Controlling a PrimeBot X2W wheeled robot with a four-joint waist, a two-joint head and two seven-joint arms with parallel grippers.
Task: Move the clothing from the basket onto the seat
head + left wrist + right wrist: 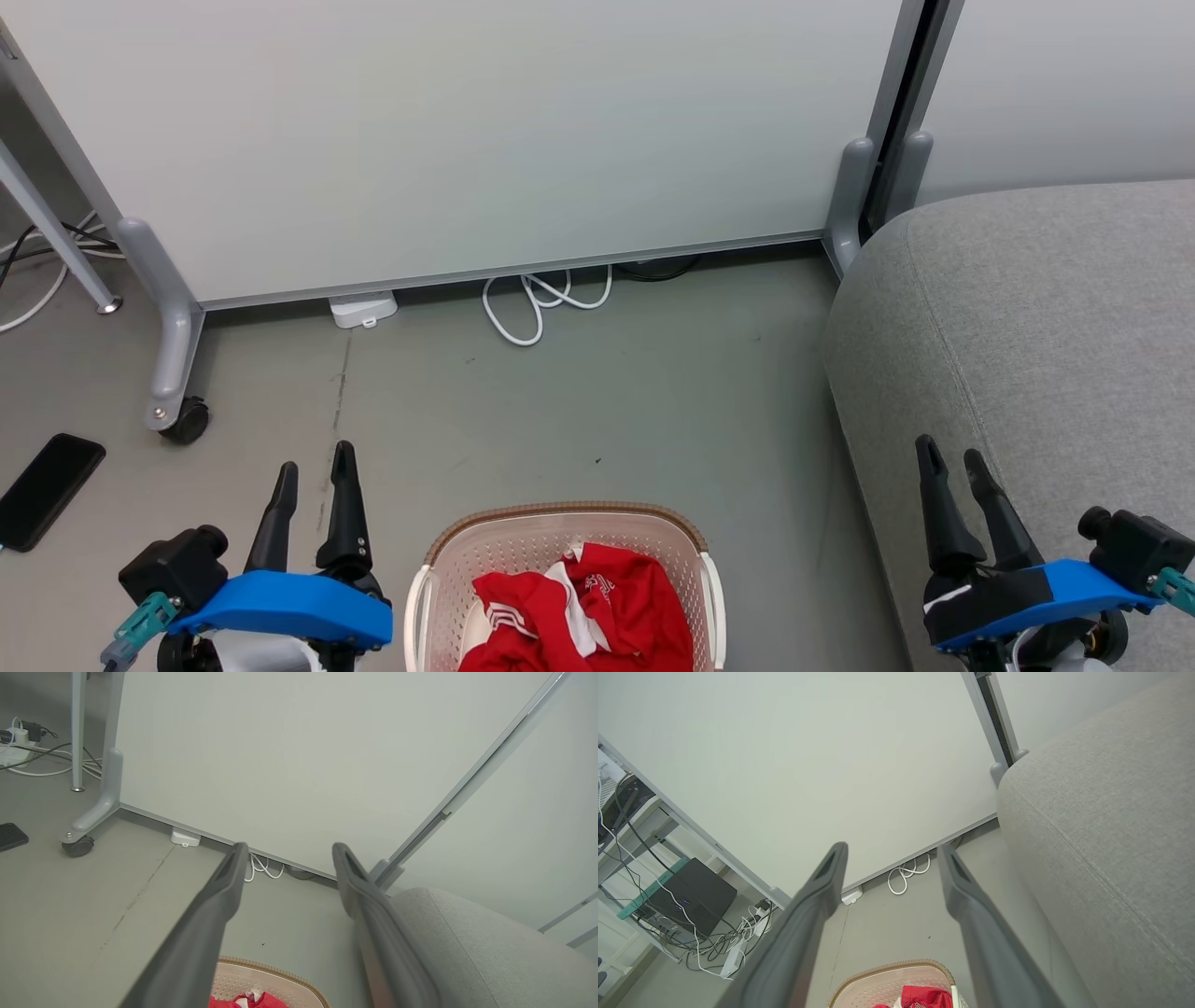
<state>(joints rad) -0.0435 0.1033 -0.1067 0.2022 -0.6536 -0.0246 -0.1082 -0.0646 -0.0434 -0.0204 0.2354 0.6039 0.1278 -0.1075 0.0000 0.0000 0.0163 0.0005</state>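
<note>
Where the clothing is: The clothing [583, 607] lies bunched up inside the basket [560, 525], at the bottom middle of the head view. The bottom edge of the picture cuts both of them off.
Way from the left hand: The clothing lies to the right of the left hand [316, 459] and lower in the picture. The basket's side is just beside this hand.
Way from the right hand: The clothing lies to the left of the right hand [949, 448] and lower down. They are well apart, with bare floor [597, 401] between them.
Nearer hand: The left hand looks nearer to the basket. The right hand looks nearer to the seat.
Where the seat is: The seat [1046, 308] is big and grey and sits at the right side of the head view. The right hand shows in front of its edge.
Left hand: Its two fingers stand apart with nothing between them.
Right hand: Its two fingers stand apart too, and they hold nothing.
Long side: The clothing is a crumpled heap, so no long side can be told.
How the clothing looks: It is red with white stripes and white trim. It looks soft and floppy, so it may hang down when it is lifted.
Step in hand: Nothing is picked up yet. A reach down into the basket seems to come first.
</note>
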